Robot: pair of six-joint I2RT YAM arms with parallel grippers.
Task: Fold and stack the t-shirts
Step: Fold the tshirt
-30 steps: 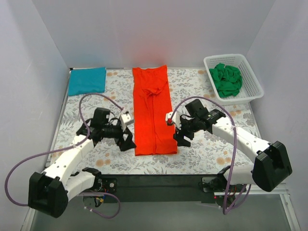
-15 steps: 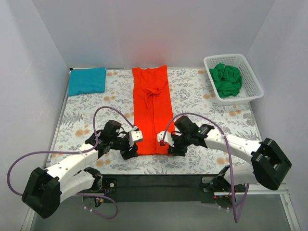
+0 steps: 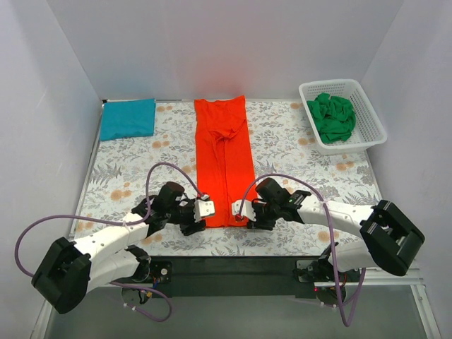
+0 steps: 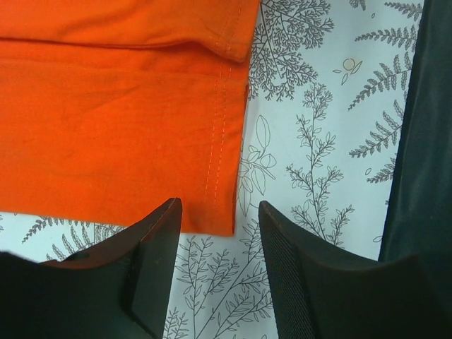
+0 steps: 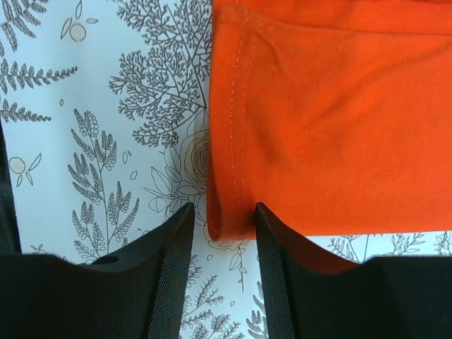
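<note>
An orange t-shirt [image 3: 222,155], folded into a long narrow strip, lies down the middle of the flowered table. My left gripper [image 3: 200,214] is at its near left corner and my right gripper [image 3: 242,212] at its near right corner. In the left wrist view the gripper [image 4: 219,209] is open, low over the table, with the orange hem corner [image 4: 106,127] just at the fingertips. In the right wrist view the gripper [image 5: 223,210] is open, and the rolled corner of the orange shirt [image 5: 339,141] sits between the jaws.
A folded teal shirt [image 3: 128,118] lies at the far left corner. A white basket [image 3: 373,118] at the far right holds a crumpled green shirt [image 3: 332,116]. The table's black front edge [image 4: 424,141] runs close on the near side of both grippers.
Both grippers have moved from beside the middle of the shirt towards the near edge and inward, down to the shirt's two near corners. The shirt has not moved.
</note>
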